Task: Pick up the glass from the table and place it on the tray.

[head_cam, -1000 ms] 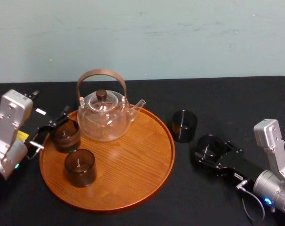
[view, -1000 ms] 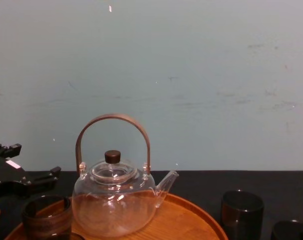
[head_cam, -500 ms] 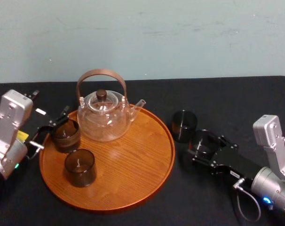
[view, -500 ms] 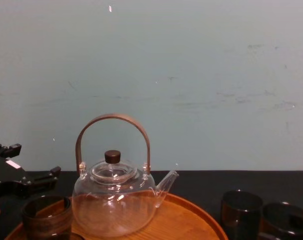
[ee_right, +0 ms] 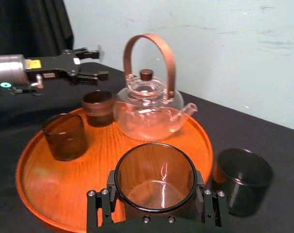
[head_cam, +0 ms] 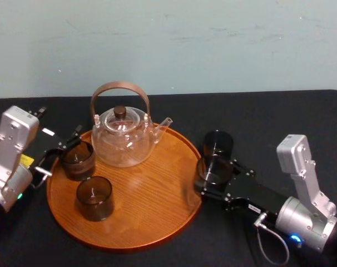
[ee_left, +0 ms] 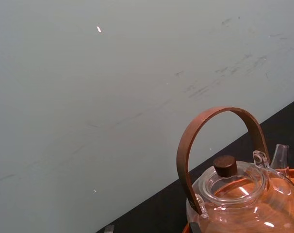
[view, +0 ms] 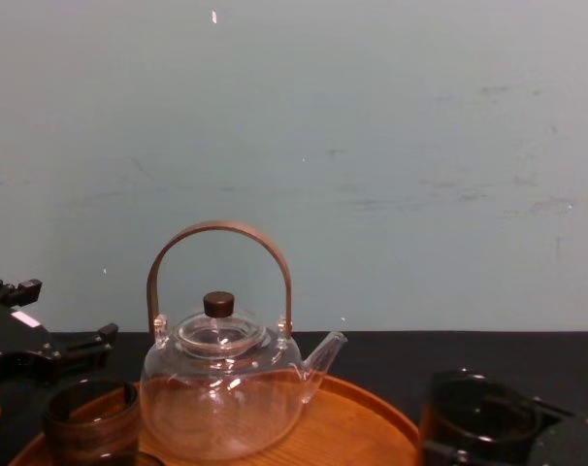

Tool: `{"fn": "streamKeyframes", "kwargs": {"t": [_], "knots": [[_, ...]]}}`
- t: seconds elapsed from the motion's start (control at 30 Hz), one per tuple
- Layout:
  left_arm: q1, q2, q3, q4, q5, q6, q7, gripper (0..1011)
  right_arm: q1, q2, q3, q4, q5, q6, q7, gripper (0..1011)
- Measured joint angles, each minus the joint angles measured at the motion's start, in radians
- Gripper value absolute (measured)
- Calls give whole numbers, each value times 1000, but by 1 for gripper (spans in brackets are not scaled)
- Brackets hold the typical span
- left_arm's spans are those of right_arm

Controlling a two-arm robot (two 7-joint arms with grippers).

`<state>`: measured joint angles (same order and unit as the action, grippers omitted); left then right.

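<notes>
In the head view, our right gripper [head_cam: 213, 181] grips the glass [head_cam: 214, 168] at the tray's [head_cam: 129, 243] right rim. Our left gripper [head_cam: 60, 151] sits spread wide by its left edge. In the right wrist view, fingers [ee_right: 99, 206] press both sides of the glass [ee_right: 155, 180]. In the chest view, the glass [view: 478, 419] is beside the rim.

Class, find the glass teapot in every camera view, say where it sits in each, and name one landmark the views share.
Head view: the teapot at the far side of the tray, left of centre.
Chest view: the teapot low, left of centre, before the wall.
Left wrist view: the teapot close up, against the wall.
Right wrist view: the teapot beyond the glass held by the right gripper.
Shared landmark: the orange tray beneath it.
</notes>
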<state>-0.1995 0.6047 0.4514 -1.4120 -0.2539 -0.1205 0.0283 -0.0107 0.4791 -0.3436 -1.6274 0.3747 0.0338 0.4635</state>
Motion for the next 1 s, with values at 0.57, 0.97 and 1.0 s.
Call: {"fn": "streamKeyframes", "kwargs": {"t": [0.57,0.97,1.0], "knots": [[0,0,0,0,0,0,0,1001,94,-42,-102,58,-6,9,29,905],[0,0,0,0,0,0,0,1001,156,-81,-165,119,-24,9,46,905],[0,0,0,0,0,0,0,1002,159,-83,-168,122,-25,9,47,905]]}}
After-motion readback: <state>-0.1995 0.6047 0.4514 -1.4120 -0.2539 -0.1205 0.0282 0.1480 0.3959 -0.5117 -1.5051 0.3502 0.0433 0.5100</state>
